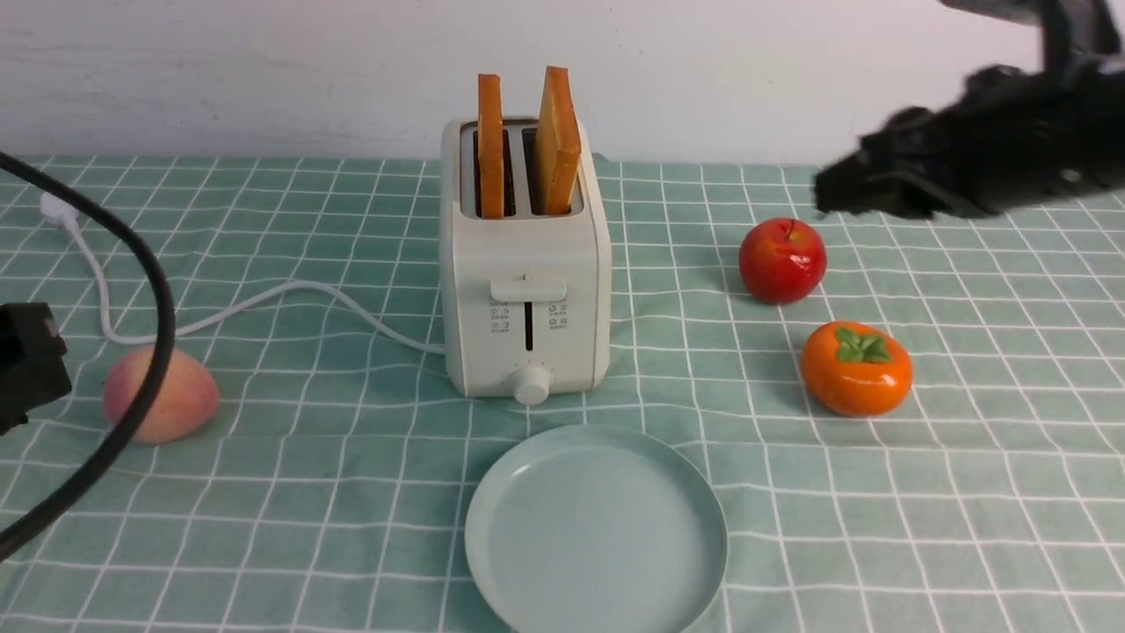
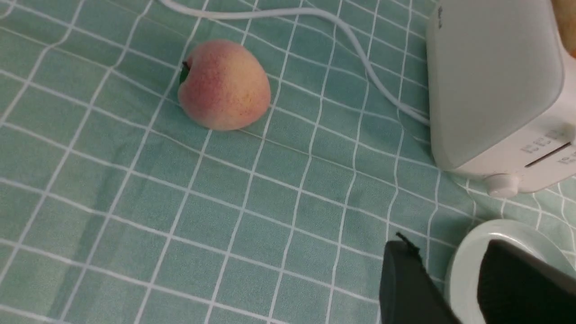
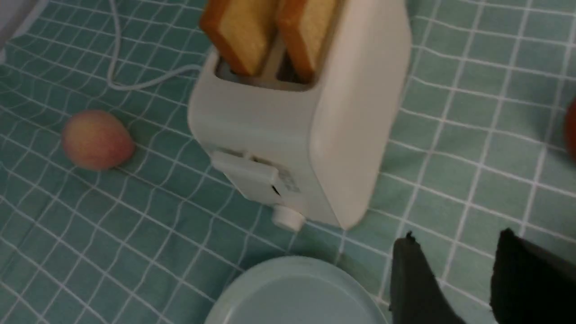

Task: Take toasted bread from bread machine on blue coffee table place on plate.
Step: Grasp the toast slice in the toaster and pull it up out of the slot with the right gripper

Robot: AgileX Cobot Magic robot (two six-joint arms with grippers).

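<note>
While two square golden toast slices (image 1: 556, 132) stand in the cream-white two-slot toaster (image 1: 527, 290), beyond the round pale blue-green plate (image 1: 598, 527), our left pincer (image 2: 445, 243) and right pincer (image 3: 456, 238) gape empty. We judge them light, stiff, crumbly: pinch the protruding top gently.

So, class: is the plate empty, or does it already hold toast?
Empty. The plate shows only bare surface; both toast slices stand in the toaster.

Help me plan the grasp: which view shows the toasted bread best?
The front view: both slices of toasted bread stand clear above the bread machine. The right wrist view crops their tops; the left wrist view catches only a tan sliver.
</note>
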